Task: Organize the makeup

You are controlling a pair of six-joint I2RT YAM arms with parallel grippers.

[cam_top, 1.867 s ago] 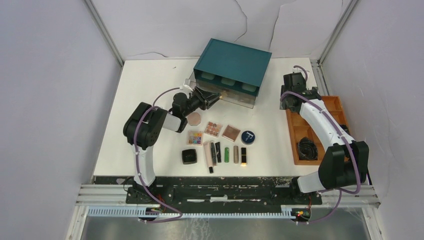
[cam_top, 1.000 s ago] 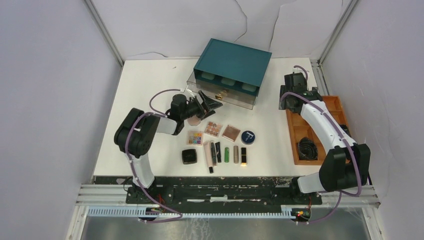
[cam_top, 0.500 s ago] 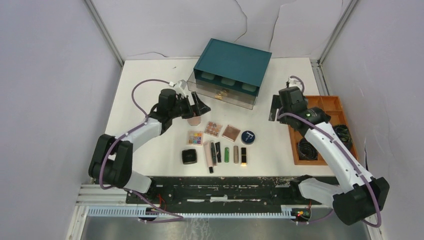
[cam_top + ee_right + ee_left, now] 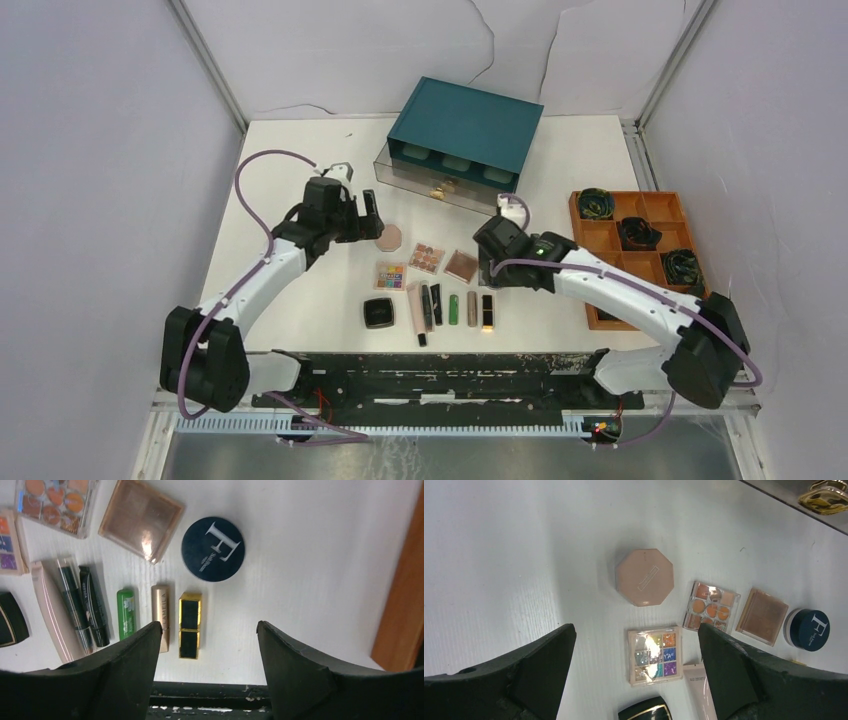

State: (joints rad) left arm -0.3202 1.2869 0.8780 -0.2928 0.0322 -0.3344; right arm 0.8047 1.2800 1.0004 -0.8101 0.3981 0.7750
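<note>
The makeup lies in rows on the white table. In the left wrist view, the pink octagonal compact (image 4: 645, 577) lies ahead of my open, empty left gripper (image 4: 636, 630), with a colourful palette (image 4: 655, 655) between the fingertips' lines. From above, that left gripper (image 4: 375, 222) hovers just left of the pink compact (image 4: 391, 238). My right gripper (image 4: 209, 625) is open and empty, above the dark blue round compact (image 4: 213, 548) and beside the black-and-gold lipstick (image 4: 190, 625). A bronze compact (image 4: 140, 519), a gold tube (image 4: 160, 616) and a green tube (image 4: 126, 613) lie to the left. From above, the right gripper (image 4: 488, 272) hides the blue compact.
The teal drawer box (image 4: 465, 125) stands at the back with a clear drawer pulled out. Its gold knob (image 4: 826, 489) shows in the left wrist view. An orange tray (image 4: 600, 262) with coiled black cables sits at the right. The black near rail (image 4: 210, 700) lies below the right fingers.
My left gripper has pulled back from the drawer to beside the pink compact. My right arm has swung from the orange tray to over the blue compact and tubes.
</note>
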